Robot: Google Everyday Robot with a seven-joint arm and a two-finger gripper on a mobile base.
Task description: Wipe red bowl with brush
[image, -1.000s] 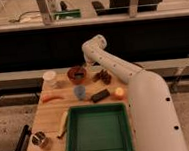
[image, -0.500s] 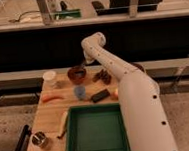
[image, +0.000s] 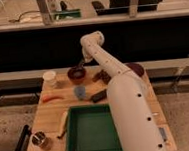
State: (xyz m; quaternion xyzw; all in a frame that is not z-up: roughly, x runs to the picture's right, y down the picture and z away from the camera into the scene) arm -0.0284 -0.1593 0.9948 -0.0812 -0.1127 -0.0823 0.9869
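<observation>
The red bowl (image: 76, 73) stands at the back of the wooden table, right of a white cup (image: 50, 77). My gripper (image: 82, 64) hangs from the white arm just above the bowl's right rim. A slim dark brush (image: 80, 67) sticks down from the gripper into the bowl's opening. The gripper is shut on it. The brush head is hard to tell apart from the dark inside of the bowl.
A maroon dish (image: 136, 67) lies back right, partly behind the arm. A green tray (image: 92, 131) fills the front middle. A tan wooden-handled tool (image: 63, 123), a metal cup (image: 40, 140), an orange-red item (image: 52, 98), a blue-grey object (image: 79, 92) and a dark block (image: 98, 95) are scattered on the table.
The gripper has moved slightly back and left. Nothing else on the table has moved.
</observation>
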